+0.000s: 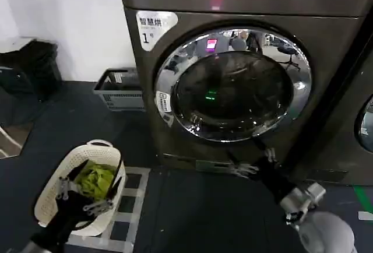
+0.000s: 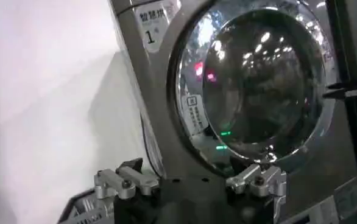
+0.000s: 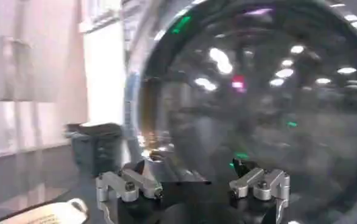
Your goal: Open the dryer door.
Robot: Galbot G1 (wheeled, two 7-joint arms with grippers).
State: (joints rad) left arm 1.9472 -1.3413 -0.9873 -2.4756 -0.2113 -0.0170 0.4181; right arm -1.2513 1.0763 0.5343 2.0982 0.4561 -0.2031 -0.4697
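Head view: round chrome-ringed dark-glass dryer door (image 1: 233, 84) sits closed on the bronze-grey machine, right gripper (image 1: 252, 164) just below its lower rim, jaws spread and empty — approach step, next reach the rim edge; left gripper (image 1: 78, 197) spread, idle well below-left.

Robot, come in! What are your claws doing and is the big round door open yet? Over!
Right claw open, low beneath the round chrome-ringed dark glass dryer door. Left claw open, over the white plastic laundry basket. Door shut. Nothing blocking.
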